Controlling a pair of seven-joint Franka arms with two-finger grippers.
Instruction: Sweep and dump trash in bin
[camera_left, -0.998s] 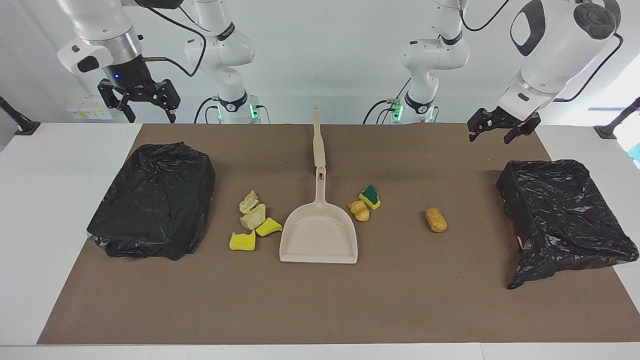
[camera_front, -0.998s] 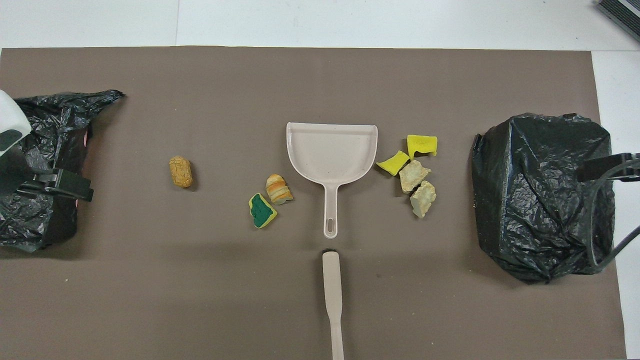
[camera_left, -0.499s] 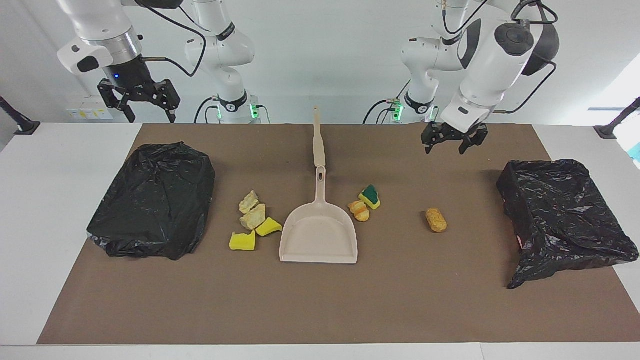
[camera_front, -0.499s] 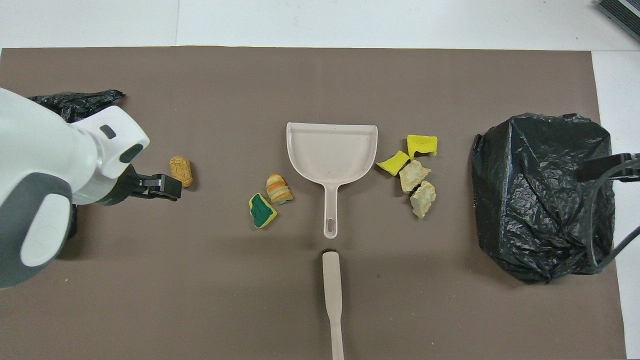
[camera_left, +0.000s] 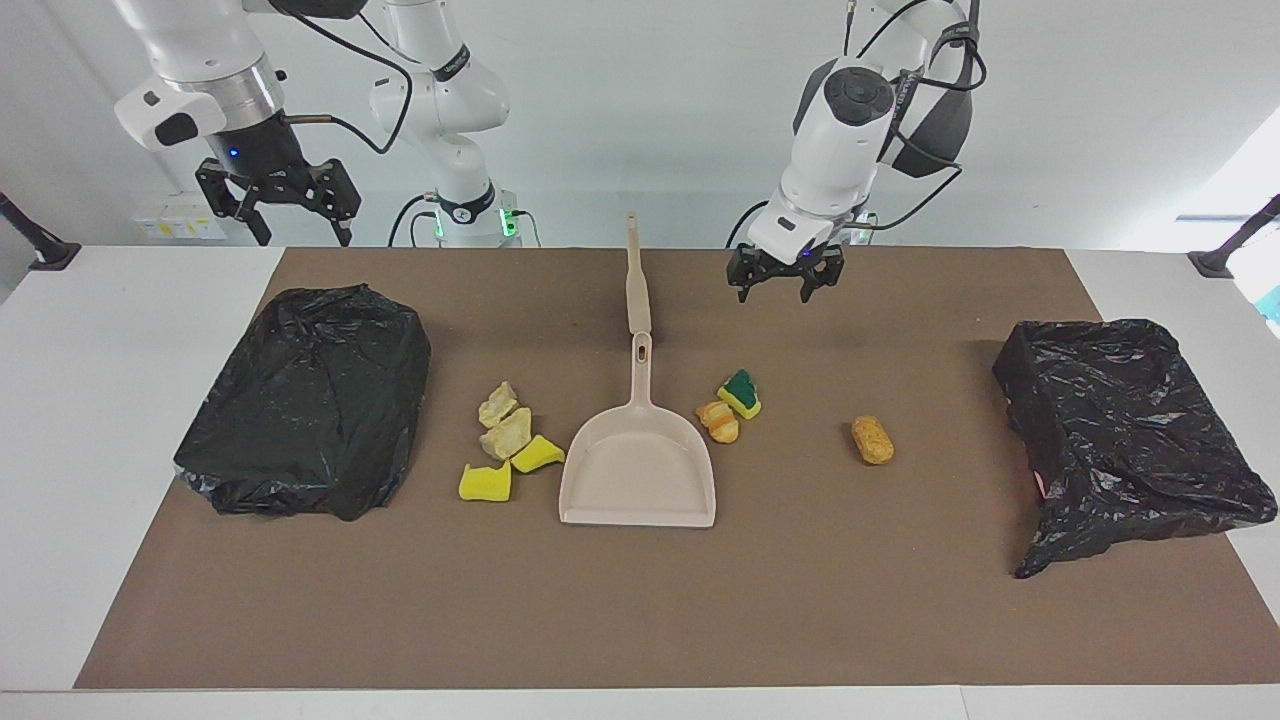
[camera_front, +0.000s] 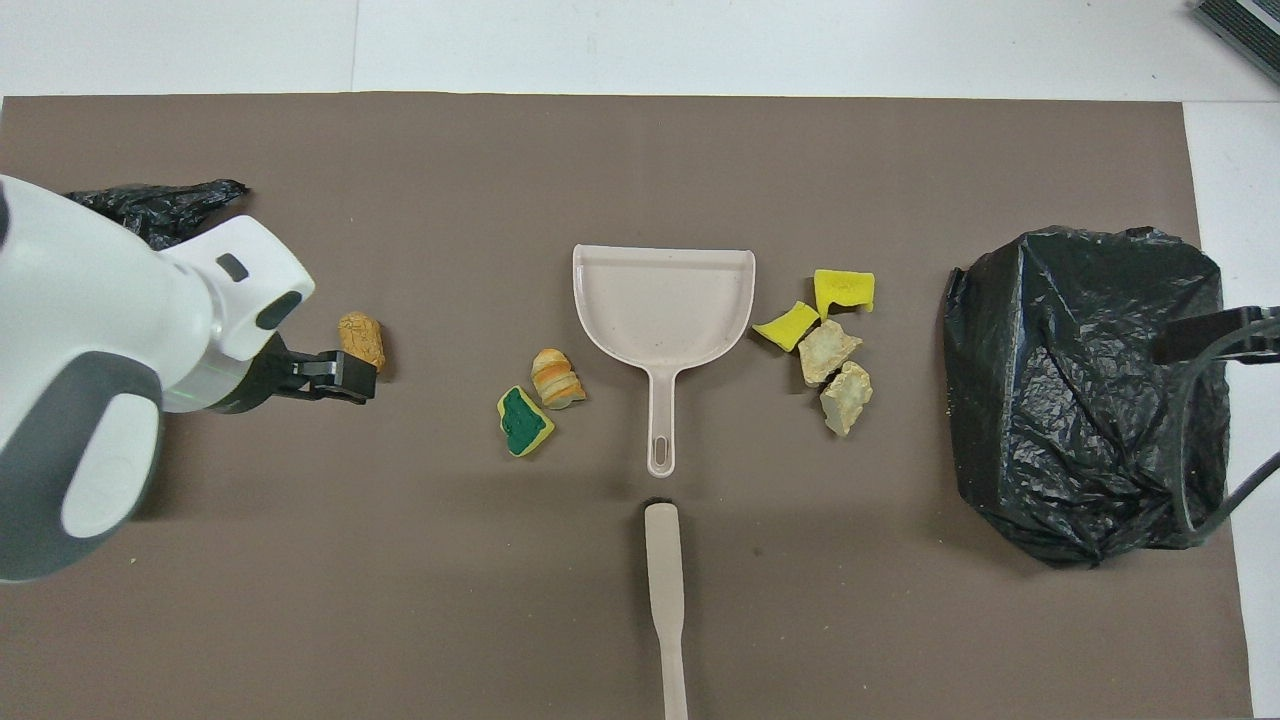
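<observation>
The trash lies around a beige dustpan (camera_left: 640, 470) (camera_front: 662, 305) in the middle of the brown mat. Two yellow sponge bits (camera_left: 485, 483) and two tan lumps (camera_left: 505, 434) sit beside the pan toward the right arm's end. Toward the left arm's end are a green-topped sponge bit (camera_left: 741, 392), an orange bread-like piece (camera_left: 718, 421) and, farther along, another bread-like lump (camera_left: 872, 440) (camera_front: 361, 342). My left gripper (camera_left: 775, 290) (camera_front: 340, 368) hangs open and holds nothing, in the air over the mat. My right gripper (camera_left: 290, 215) waits open, high over the black-bagged bin (camera_left: 305, 400).
A beige brush handle (camera_left: 634, 280) (camera_front: 665, 590) lies in line with the dustpan's handle, nearer to the robots. A second black-bagged bin (camera_left: 1130, 440) stands at the left arm's end. White table (camera_left: 120, 400) borders the mat.
My left arm has swung from above the bin at its end of the table toward the middle, gripper still open. The right arm and everything on the mat stayed put.
</observation>
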